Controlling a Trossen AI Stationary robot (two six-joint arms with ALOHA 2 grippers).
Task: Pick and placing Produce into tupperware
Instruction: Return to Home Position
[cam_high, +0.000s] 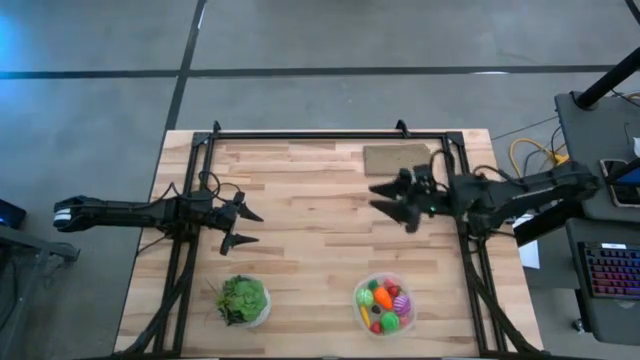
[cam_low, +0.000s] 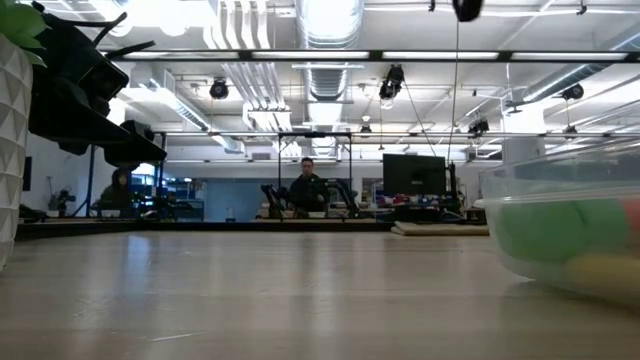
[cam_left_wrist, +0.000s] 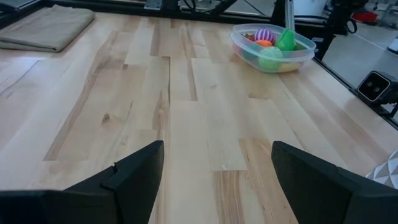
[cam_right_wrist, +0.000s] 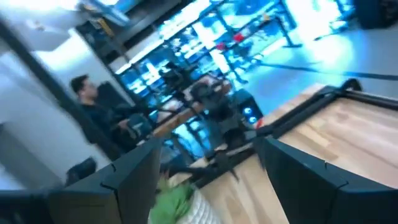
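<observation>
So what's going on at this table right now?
Nothing is being handled. The produce lies in the tupperware, on the right arm's side of the table. Both arms are held above it, empty. The left tool is open at the left side, and the right tool is open right of the middle, near a tan cloth. A potted green plant stands left of the tupperware.

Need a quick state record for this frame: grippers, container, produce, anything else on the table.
left gripper: open, empty, over table's left side
right gripper: open, empty, right of centre, near folded cloth
tupperware: bottom right in high view
produce: all visible pieces inside tupperware, none loose
white pot with green plant: left of tupperware, apart
</observation>
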